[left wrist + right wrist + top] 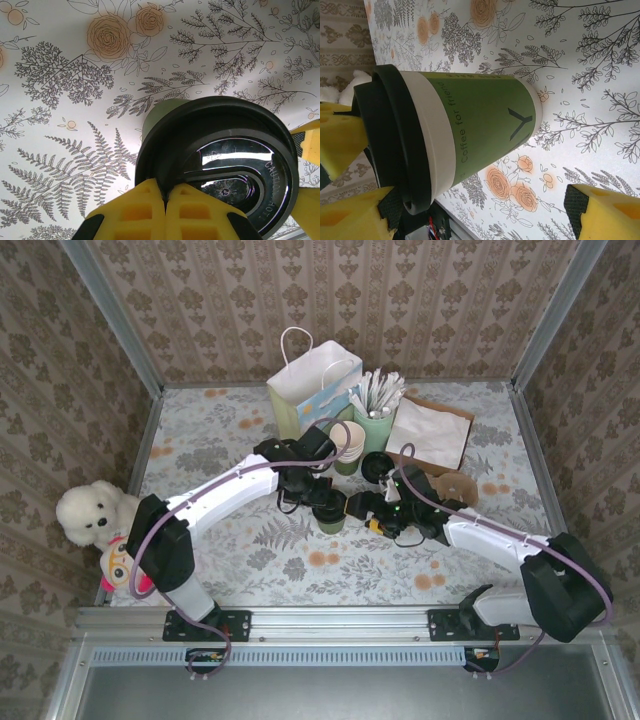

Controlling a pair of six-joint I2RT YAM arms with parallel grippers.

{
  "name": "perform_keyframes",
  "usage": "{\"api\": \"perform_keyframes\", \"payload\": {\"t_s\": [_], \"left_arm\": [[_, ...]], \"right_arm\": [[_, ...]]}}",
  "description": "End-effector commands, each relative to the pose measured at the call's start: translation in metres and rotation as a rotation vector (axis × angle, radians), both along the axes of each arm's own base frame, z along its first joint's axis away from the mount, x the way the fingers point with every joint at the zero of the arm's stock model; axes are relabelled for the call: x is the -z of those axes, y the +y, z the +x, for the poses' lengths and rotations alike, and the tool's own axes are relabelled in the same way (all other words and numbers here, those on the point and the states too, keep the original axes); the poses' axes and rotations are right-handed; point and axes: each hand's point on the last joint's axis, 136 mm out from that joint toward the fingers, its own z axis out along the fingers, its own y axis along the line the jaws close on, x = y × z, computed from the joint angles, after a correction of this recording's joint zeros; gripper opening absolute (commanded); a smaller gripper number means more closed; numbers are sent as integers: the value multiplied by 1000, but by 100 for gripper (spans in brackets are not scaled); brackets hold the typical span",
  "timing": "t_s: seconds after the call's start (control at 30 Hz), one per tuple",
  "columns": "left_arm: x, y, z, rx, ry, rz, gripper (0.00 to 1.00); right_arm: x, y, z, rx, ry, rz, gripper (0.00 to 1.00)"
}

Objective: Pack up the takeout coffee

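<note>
Right wrist: one takeout coffee (485, 125) between wide-open right claw (480, 205); left claw (165, 197) closed over lid (235, 165).

Left arm (222, 490): white moulded link between bulky black joint housings. A mauve cable (133, 555) loops loose along it.

Right arm (490, 535): same build, with its own mauve cable (604, 592). Small green light (391, 495) on the black wrist.

Each black base plate (210, 625) is bolted to a silver rail (330, 620) along the near edge of the table (250, 550).

Left gripper (165, 192): bright yellow fingers (145, 210) with moulded rectangular recesses.

Right gripper (480, 195): yellow fingers (610, 210), with a black pad (575, 205) on the inner face.
</note>
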Motion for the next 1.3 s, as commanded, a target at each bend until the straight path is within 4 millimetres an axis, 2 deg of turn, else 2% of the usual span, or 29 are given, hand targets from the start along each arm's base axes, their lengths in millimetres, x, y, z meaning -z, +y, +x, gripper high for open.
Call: {"api": "perform_keyframes", "payload": {"t_s": [0.0, 0.13, 0.3, 0.4, 0.53, 0.67, 0.7, 0.8, 0.87, 0.97, 1.0, 1.03, 1.1, 1.2, 1.27], "left_arm": [[11, 0, -9, 34, 42, 40, 0], [13, 1, -9, 40, 47, 49, 0], [19, 1, -11, 45, 62, 63, 0], [23, 2, -12, 45, 71, 73, 0], [31, 5, -15, 46, 86, 88, 0], [40, 7, -18, 46, 103, 105, 0], [42, 8, -18, 45, 108, 109, 0], [53, 11, -23, 45, 130, 123, 0], [76, 26, -36, 23, 177, 162, 0], [119, 53, -66, -19, 304, 221, 0], [127, 56, -72, -18, 326, 229, 0], [132, 56, -75, -15, 337, 226, 0], [129, 50, -68, 4, 317, 212, 0], [107, 31, -43, 66, 237, 189, 0], [88, 23, -27, 118, 179, 200, 0]], "right_arm": [[-3, 1, 9, 28, 0, 4, 87], [12, -9, 5, 55, 44, -65, 87], [21, -17, 0, 56, 81, -129, 87], [33, -31, -4, 91, 123, -213, 88], [46, -39, -8, 117, 166, -256, 88], [50, -41, -10, 124, 186, -267, 89], [60, -42, -12, 124, 213, -287, 89], [70, -48, -16, 144, 247, -318, 90], [84, -59, -24, 173, 289, -367, 91], [105, -70, -40, 201, 344, -397, 92], [108, -71, -42, 204, 352, -390, 92], [109, -69, -43, 208, 354, -376, 92], [104, -64, -37, 204, 336, -349, 92], [84, -49, -23, 157, 284, -303, 93], [58, -32, -11, 109, 226, -221, 93]]}}
